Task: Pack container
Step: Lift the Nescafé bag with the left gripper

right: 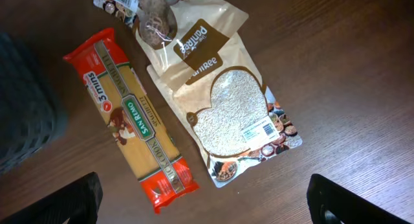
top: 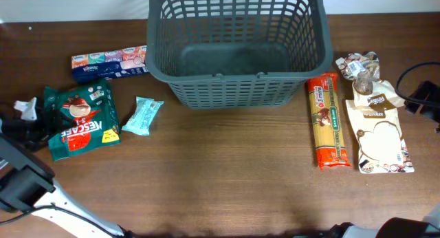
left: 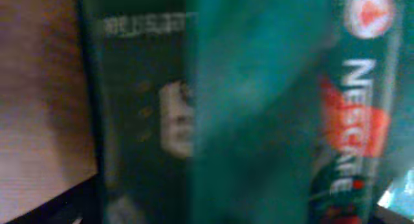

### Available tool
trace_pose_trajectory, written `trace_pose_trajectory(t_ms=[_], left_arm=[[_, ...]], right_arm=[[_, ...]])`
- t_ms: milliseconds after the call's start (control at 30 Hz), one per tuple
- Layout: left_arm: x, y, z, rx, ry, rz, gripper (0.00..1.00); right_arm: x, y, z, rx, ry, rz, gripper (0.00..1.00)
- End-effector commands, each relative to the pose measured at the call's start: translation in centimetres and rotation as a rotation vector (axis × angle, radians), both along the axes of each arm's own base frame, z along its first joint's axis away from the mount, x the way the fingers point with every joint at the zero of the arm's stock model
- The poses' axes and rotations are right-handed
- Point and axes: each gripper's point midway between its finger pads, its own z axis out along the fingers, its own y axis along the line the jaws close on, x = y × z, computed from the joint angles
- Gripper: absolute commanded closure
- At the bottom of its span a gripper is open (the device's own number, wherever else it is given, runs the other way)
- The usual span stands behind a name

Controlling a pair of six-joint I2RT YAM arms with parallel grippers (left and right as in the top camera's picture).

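The container, a large dark grey slotted basket (top: pixel 237 93), stands empty at the back centre. A green Nescafe bag (top: pixel 81 121) lies at the left. My left gripper (top: pixel 34 126) is at its left edge. In the left wrist view the bag (left: pixel 259 120) fills the frame, folded and blurred, and hides the fingers; the gripper is still wide open, starting to close on its edge. My right gripper (right: pixel 207 204) is open and empty, above the table in front of a red spaghetti pack (right: pixel 132 120) and a beige grain pouch (right: pixel 226 114). In the overhead view it sits at the right edge (top: pixel 421 97).
A flat tissue pack (top: pixel 110 62) and a light blue packet (top: pixel 142 115) lie left of the basket. The spaghetti pack (top: pixel 326 121), the grain pouch (top: pixel 378 131) and a small clear packet (top: pixel 359 65) lie to the right. The table's front edge runs along the bottom.
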Motion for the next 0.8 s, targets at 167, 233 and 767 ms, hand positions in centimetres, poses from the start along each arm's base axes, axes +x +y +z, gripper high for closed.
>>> trace_pose_trajectory(t_ms=[167, 233, 767], left_arm=[[0.9, -1.3, -2.3, -0.090, -0.032, -0.010, 0.98], [1.3, -1.6, -2.0, -0.115, -0.058, -0.004, 0.98], [4.8, -5.3, 5.7, -0.219, -0.331, -0.084, 0.98]], right_arm=[[-0.1, 0.0, 0.4, 0.001, -0.015, -0.005, 0.01], [-0.1, 0.0, 0.4, 0.001, -0.015, -0.005, 0.01], [-0.1, 0.0, 0.4, 0.001, -0.015, -0.005, 0.01]])
